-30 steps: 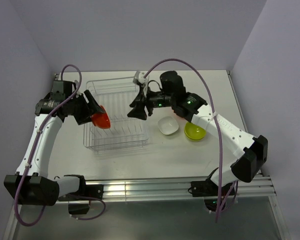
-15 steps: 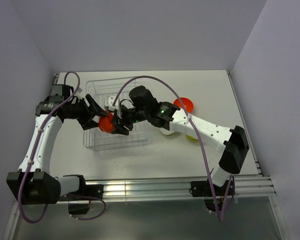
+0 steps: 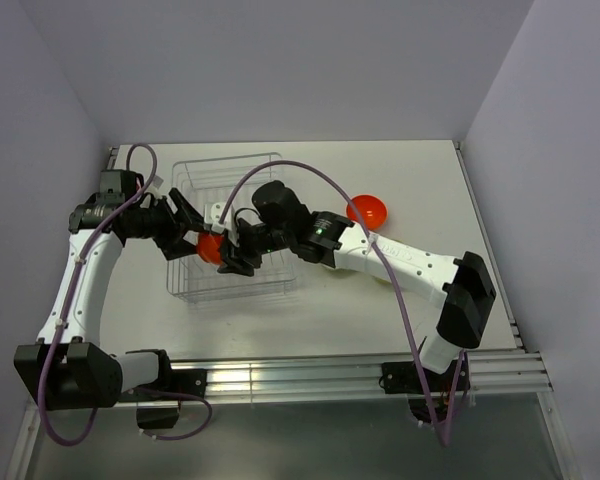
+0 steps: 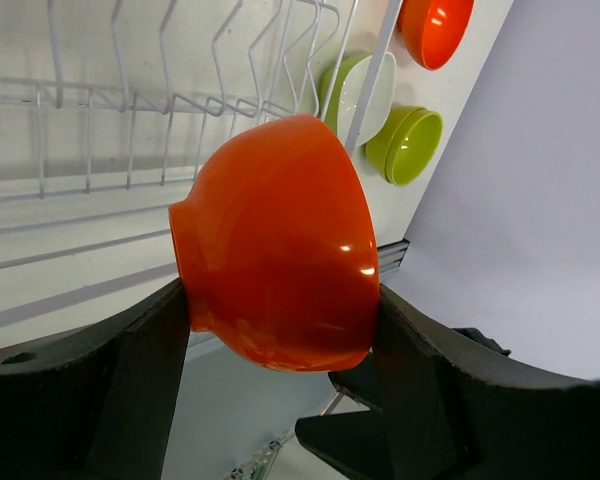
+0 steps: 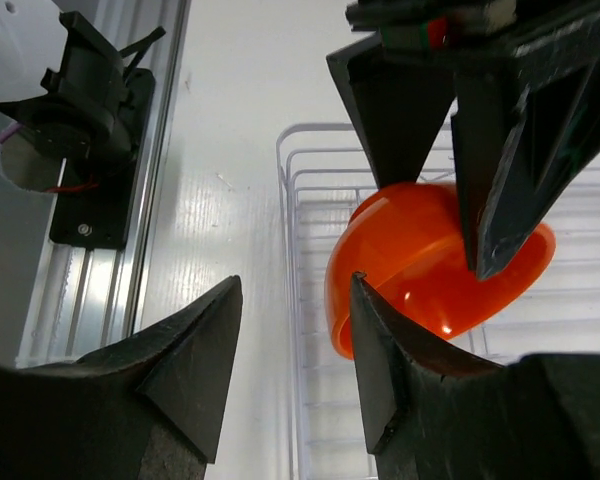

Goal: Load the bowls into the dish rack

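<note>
My left gripper (image 3: pixel 198 238) is shut on an orange-red bowl (image 3: pixel 211 248) and holds it tilted above the left part of the wire dish rack (image 3: pixel 242 168). In the left wrist view the bowl (image 4: pixel 280 230) sits between both fingers, with the rack's ridged rows (image 4: pixel 130 100) behind it. My right gripper (image 3: pixel 234 260) is open right beside that bowl. In the right wrist view the right gripper (image 5: pixel 292 285) is open and empty. One fingertip (image 5: pixel 365 300) sits at the rim of the bowl (image 5: pixel 420 265), and the left gripper's fingers (image 5: pixel 400 110) pinch the bowl from above.
A second orange-red bowl (image 3: pixel 368 210) lies on the table right of the rack and also shows in the left wrist view (image 4: pixel 435 28). A white bowl (image 4: pixel 372 95) and a lime green bowl (image 4: pixel 408 145) lie beside it, mostly hidden by the right arm in the top view.
My right arm has swung left across the rack and lowered its open gripper next to the held bowl. The left gripper has shifted slightly, still holding the bowl.
</note>
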Available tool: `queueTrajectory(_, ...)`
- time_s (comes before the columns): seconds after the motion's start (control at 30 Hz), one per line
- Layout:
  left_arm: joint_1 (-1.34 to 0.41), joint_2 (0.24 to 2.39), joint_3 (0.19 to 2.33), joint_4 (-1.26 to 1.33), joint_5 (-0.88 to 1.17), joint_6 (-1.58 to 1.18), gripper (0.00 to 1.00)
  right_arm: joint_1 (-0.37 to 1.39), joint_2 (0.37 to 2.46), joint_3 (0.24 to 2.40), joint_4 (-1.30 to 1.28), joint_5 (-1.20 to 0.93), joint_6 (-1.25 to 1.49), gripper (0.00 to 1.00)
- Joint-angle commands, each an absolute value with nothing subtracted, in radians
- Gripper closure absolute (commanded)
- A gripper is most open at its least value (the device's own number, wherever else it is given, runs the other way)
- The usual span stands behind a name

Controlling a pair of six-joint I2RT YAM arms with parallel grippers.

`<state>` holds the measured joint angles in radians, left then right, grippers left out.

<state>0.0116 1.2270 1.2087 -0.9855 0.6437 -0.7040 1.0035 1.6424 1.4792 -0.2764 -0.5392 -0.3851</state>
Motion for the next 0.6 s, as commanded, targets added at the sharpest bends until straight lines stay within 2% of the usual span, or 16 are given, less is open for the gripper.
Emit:
queueTrajectory(0.0, 0.031, 1.193, 1.213, -0.96, 0.715, -0.716, 1.0, 1.003, 1.62, 1.454, -0.221, -0.491, -0.371, 0.46)
queueTrajectory(0.57, 0.041, 1.177, 1.2, -0.956, 0.736, -0.719, 1.0, 0.96, 1.577, 1.462, -0.282, -0.476, -0.399, 0.5)
